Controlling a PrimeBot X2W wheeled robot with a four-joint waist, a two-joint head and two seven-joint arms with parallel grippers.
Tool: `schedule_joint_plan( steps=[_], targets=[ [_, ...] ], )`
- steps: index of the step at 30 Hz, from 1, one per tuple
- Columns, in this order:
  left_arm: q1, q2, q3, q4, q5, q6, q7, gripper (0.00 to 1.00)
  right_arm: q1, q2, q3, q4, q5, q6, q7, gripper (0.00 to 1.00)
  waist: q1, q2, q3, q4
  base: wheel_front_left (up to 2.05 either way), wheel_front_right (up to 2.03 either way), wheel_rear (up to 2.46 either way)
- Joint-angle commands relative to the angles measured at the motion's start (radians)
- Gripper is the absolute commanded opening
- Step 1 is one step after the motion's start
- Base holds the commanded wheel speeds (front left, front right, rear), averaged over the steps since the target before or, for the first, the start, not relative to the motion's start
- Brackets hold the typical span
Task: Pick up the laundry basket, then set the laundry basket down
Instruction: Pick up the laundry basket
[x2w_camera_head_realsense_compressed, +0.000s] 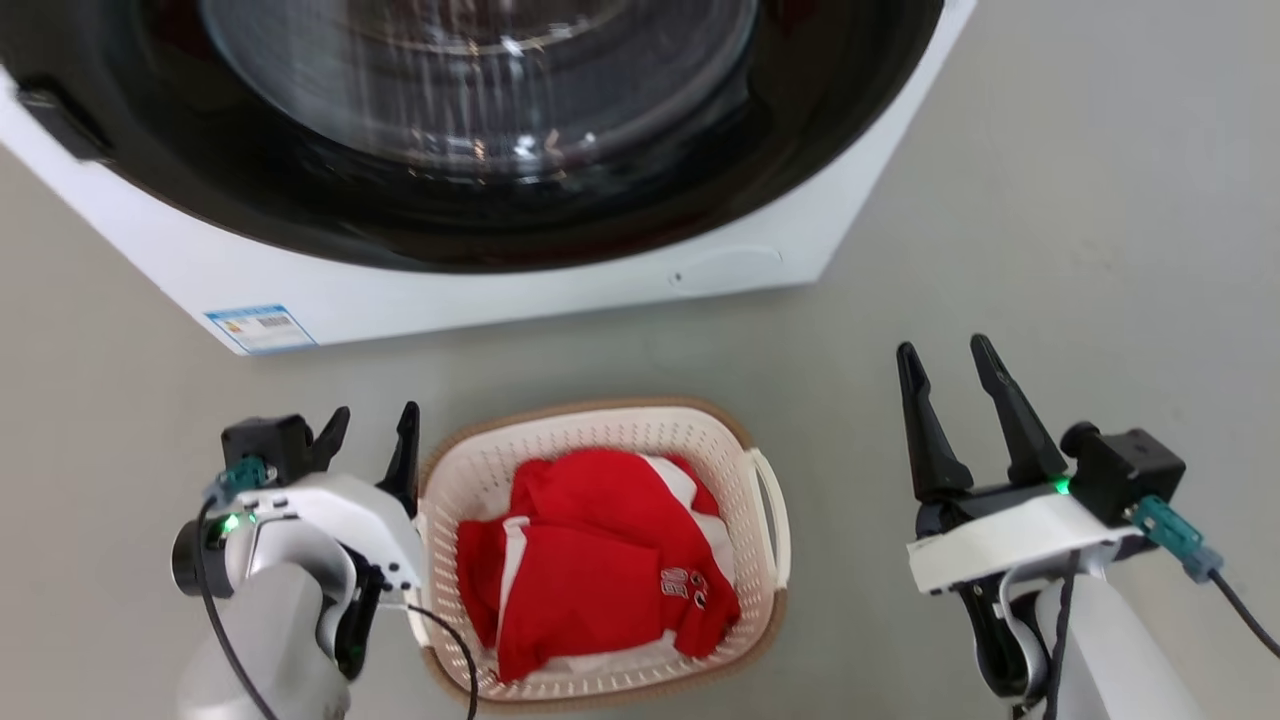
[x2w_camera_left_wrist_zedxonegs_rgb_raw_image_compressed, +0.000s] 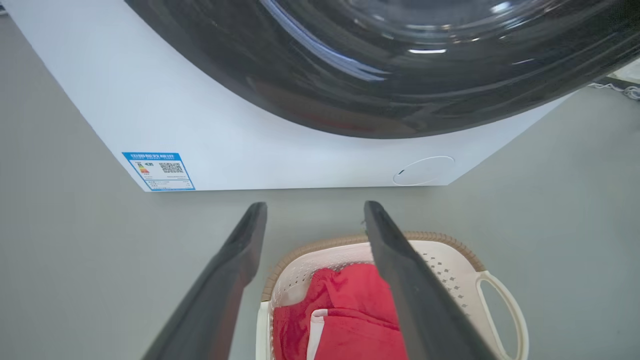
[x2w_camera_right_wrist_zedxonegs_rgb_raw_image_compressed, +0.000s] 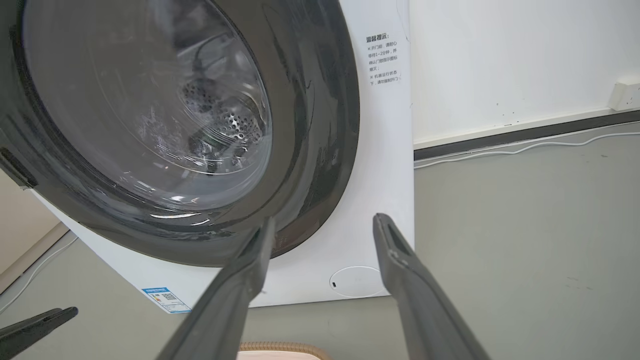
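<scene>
The left gripper (x2w_camera_head_realsense_compressed: 374, 413) is right beside the laundry basket's (x2w_camera_head_realsense_compressed: 600, 426) left edge.

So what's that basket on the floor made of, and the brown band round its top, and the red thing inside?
The laundry basket looks like moulded plastic, cream-white and matt: its walls carry even rows of small punched holes. The rim band has a brown woven texture, perhaps wicker or plastic imitating it; the look leaves that open. The red garment is soft cloth, judging by its folds and creases.

White washing machine (x2w_camera_head_realsense_compressed: 500, 290), dark glass door (x2w_camera_head_realsense_compressed: 480, 150); blue label (x2w_camera_head_realsense_compressed: 260, 328) at lower corner; grey floor (x2w_camera_head_realsense_compressed: 1050, 200); red clothing (x2w_camera_head_realsense_compressed: 590, 570)
</scene>
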Motion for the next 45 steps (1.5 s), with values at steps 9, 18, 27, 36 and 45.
schedule_joint_plan(
  steps=[9, 18, 27, 36, 45],
  targets=[
    [0.161, -0.012, 0.114, -0.304, 0.103, 0.025, -0.006, 1.00, 0.049, -0.032, 0.020, -0.028, -0.002, 0.007, -0.014, 1.00, 0.0000, 0.0000, -0.146, 0.077, 0.00, 0.00, 0.00],
    [0.316, -0.049, 0.174, -0.520, 0.179, 0.010, -0.006, 1.00, 0.099, -0.084, 0.067, -0.022, 0.016, 0.007, -0.014, 1.00, 0.0000, 0.0000, -0.252, 0.110, 0.00, 0.00, 0.00],
    [0.409, -0.074, 0.205, -0.601, 0.203, -0.005, -0.006, 1.00, 0.133, -0.109, 0.081, -0.044, 0.045, 0.007, -0.014, 1.00, 0.0000, 0.0000, -0.307, 0.119, 0.00, 0.00, 0.00],
    [0.474, -0.092, 0.239, -0.657, 0.209, 0.005, -0.006, 1.00, 0.169, -0.092, 0.058, -0.068, 0.036, 0.007, -0.014, 1.00, 0.0000, 0.0000, -0.326, 0.120, 0.00, 0.00, 0.00],
    [0.478, -0.098, 0.251, -0.659, 0.210, -0.002, -0.006, 1.00, 0.173, -0.080, 0.035, -0.079, 0.025, 0.007, -0.014, 1.00, 0.0000, 0.0000, -0.322, 0.121, 0.00, 0.00, 0.00]
  ],
)
